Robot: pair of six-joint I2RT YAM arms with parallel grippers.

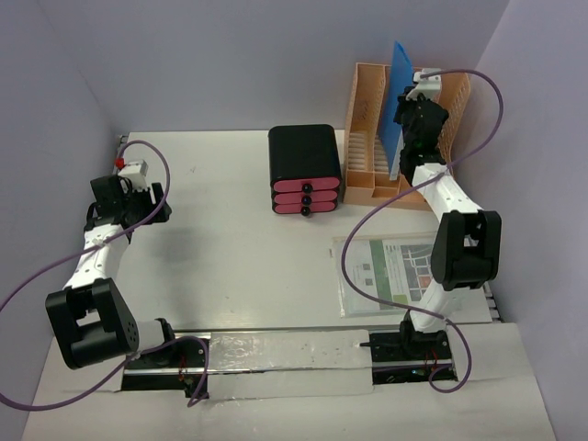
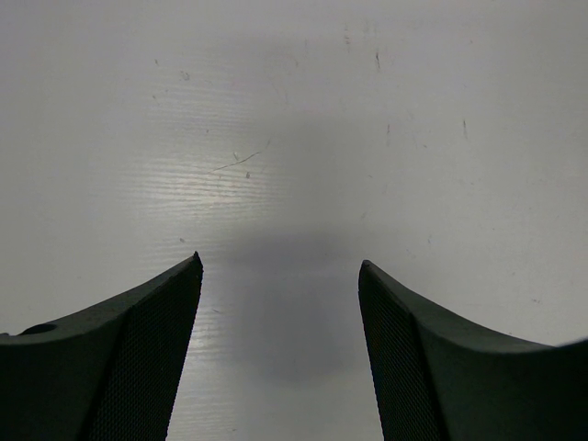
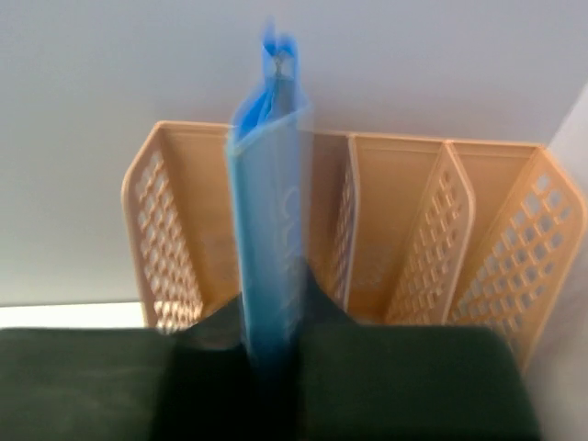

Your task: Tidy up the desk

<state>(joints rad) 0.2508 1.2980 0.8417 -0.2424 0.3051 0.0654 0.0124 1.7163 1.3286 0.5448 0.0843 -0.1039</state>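
Both outstretched, right hand (image 3: 271, 335) raised pinching blue folder (image 3: 269, 211), left hand (image 2: 280, 285) spread above desk (image 2: 294, 110)

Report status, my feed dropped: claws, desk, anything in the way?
Left claw open, empty, over desk. Right claw shut on blue folder at orange rack. Printed sheet lies under right arm.

blue folder (image 1: 401, 99) upright at orange file rack (image 1: 366, 158); black box with pink drawers (image 1: 303, 154) beside it; printed sheet (image 1: 386, 268) nearer

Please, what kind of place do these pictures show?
Probably a robot test bench staged as an office desk: a white desk, an orange file rack, a black drawer box, with the left arm and right arm bolted on.
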